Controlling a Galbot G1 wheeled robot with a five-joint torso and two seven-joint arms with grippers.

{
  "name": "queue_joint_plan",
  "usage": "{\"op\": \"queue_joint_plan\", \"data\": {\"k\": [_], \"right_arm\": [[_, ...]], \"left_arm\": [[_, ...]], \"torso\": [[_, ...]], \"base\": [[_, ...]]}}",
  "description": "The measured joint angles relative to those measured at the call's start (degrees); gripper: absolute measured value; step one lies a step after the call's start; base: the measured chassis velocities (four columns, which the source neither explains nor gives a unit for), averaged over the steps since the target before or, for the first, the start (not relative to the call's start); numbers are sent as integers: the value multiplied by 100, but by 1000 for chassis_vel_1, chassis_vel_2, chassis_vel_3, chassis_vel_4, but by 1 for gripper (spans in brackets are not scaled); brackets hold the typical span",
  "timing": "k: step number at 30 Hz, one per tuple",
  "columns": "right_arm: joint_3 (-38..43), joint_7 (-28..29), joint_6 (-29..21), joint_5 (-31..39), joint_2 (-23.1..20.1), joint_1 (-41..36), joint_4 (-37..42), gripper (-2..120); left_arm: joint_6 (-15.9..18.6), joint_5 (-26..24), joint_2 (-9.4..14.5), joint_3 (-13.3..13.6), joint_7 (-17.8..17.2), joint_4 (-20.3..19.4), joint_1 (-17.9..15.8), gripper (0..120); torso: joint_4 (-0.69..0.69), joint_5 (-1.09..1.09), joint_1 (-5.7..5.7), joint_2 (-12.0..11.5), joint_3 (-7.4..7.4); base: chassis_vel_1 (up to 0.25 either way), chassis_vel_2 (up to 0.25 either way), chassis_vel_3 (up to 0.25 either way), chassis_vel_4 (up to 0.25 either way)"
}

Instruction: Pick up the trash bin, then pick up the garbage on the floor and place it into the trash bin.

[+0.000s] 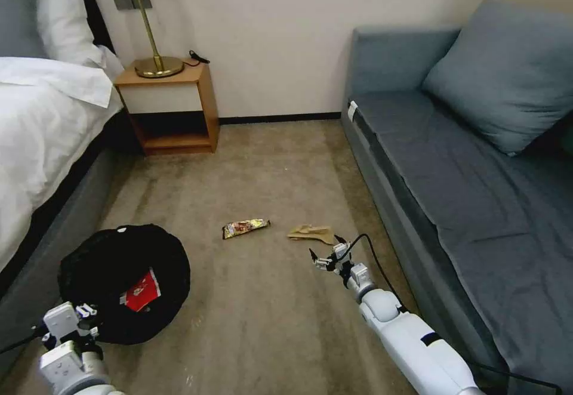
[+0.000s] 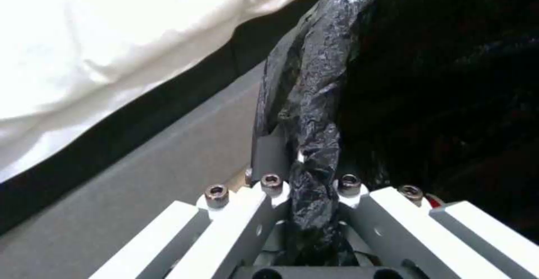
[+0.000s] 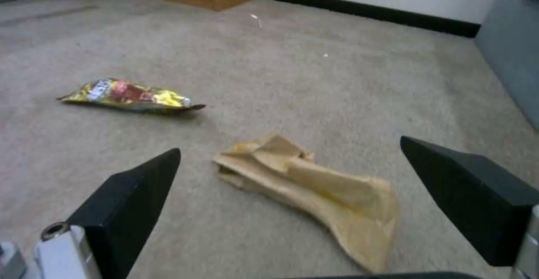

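Note:
The trash bin [image 1: 122, 278], round and lined with a black bag, is at the lower left near the bed, a red-and-white wrapper [image 1: 142, 292] inside it. My left gripper [image 1: 83, 317] is shut on the trash bin's bag-covered rim [image 2: 314, 152]. On the carpet lie a long brown-yellow snack wrapper [image 1: 245, 227] [image 3: 129, 95] and a crumpled tan paper [image 1: 312, 233] [image 3: 314, 186]. My right gripper [image 1: 325, 256] [image 3: 292, 165] stands open just above the tan paper, its black fingers [image 3: 129, 194] on either side of it and apart from it.
A bed with white linen [image 1: 42, 120] runs along the left. A wooden nightstand [image 1: 170, 105] with a brass lamp [image 1: 156, 64] stands at the back wall. A grey-blue sofa [image 1: 477, 162] fills the right side. Open carpet [image 1: 262, 168] lies between them.

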Motion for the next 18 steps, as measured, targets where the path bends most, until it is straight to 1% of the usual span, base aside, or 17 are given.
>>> {"op": "queue_joint_plan", "data": {"k": [13,18], "right_arm": [[-15,-16,93,-71,17,107,-153,100],[-12,-27,137,-120,15,129,-184,100]], "left_arm": [[0,11,13,22,16,76,-53,3],[0,28,7,39,18,105,-83,3]], "torso": [[-1,0,0,0,0],[0,0,0,0,0]], "base": [[-107,95,108,-105],[-98,127,101,-120]]}}
